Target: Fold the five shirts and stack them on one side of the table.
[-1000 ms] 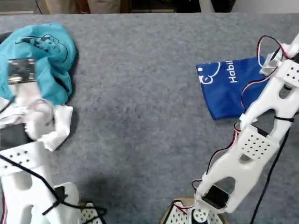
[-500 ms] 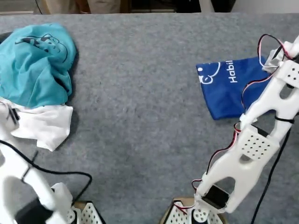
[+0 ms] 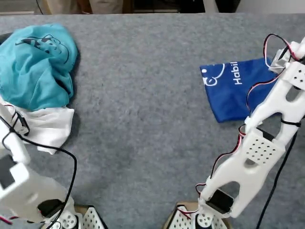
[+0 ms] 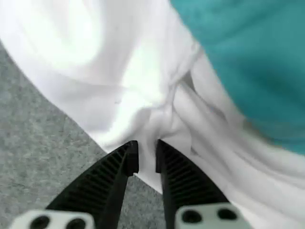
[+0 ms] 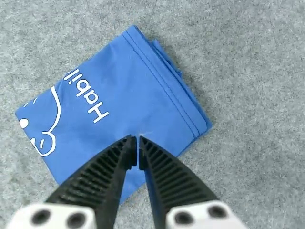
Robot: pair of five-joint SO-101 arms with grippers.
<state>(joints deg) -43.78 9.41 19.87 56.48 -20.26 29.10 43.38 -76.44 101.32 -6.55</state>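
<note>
A crumpled teal shirt [image 3: 35, 64] lies at the far left of the table, overlapping a white shirt [image 3: 45, 126] nearer to me. In the left wrist view my left gripper [image 4: 147, 155] is closing on a bunched fold of the white shirt [image 4: 119, 81], with the teal shirt [image 4: 248, 62] just beyond. The left arm [image 3: 19, 181] stands at the near left edge. A folded blue shirt [image 3: 233, 88] lies at the right. My right gripper [image 5: 134, 141] is shut, its tips over the middle of the blue shirt [image 5: 100, 114]. The right arm [image 3: 259, 143] stretches along the right edge.
Grey carpet-like cloth [image 3: 143, 95] covers the table, with a broad bare stretch between the left pile and the blue shirt. Red, black and white cables [image 3: 269, 47] loop off the right arm. A black cable [image 3: 71, 167] hangs from the left arm.
The left arm has come down onto the white shirt. The white shirt's near edge has shifted slightly. The right arm and blue shirt have kept still.
</note>
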